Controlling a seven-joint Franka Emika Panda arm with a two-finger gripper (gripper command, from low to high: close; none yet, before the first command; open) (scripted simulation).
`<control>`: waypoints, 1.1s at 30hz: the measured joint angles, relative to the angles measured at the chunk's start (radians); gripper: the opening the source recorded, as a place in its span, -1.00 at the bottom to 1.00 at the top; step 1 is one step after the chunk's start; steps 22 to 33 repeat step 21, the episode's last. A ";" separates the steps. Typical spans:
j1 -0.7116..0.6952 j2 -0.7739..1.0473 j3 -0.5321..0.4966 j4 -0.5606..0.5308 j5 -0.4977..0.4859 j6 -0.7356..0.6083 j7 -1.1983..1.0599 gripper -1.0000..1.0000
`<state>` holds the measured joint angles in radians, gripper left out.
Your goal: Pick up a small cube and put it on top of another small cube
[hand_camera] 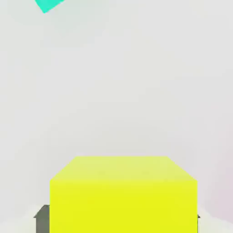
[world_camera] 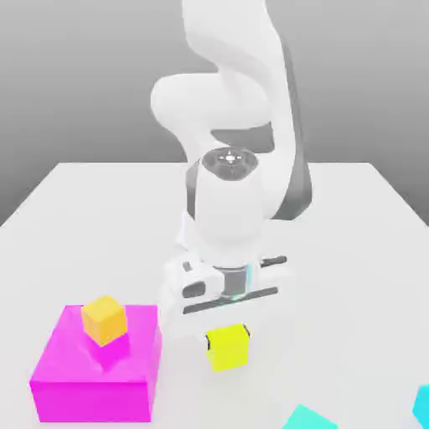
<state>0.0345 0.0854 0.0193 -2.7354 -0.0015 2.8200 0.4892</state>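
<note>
We find the gripper [world_camera: 228,331] a little above the white table [world_camera: 100,201], its fingers closed against the two opposite sides of the small yellow cube [world_camera: 228,348]; in the hand view the dark fingertips [hand_camera: 42,218] sit tight to either flank of the yellow cube [hand_camera: 124,195], no gap showing. We judge the grasp step to be in hand: the cube is pinched and already lifted a little off the table. It is just beside the magenta block [world_camera: 96,377], on that block's side toward the exterior view's right. The orange cube [world_camera: 104,319] sits on top of the magenta block, and we take it for the stacking target. Cyan pieces [world_camera: 308,417] lie near the exterior view's lower right, apart from the work. The next move, as we read it, calls for a straight lift high enough to clear block and orange cube together, then a carry toward the exterior view's left and a squared, gentle descent onto the small orange top face.
</note>
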 joint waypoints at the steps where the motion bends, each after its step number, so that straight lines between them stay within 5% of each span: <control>1: 0.003 0.000 0.006 0.025 0.002 -0.025 -0.019 -1.00; 13: 0.052 0.151 0.092 0.449 -0.036 -0.302 -0.268 -1.00; 17: 0.070 0.267 0.088 0.495 -0.067 -0.232 -0.276 -1.00; 18: 0.074 0.295 0.084 0.497 -0.072 -0.206 -0.273 1.00; 33: 0.074 0.295 0.084 0.497 -0.072 -0.206 -0.273 1.00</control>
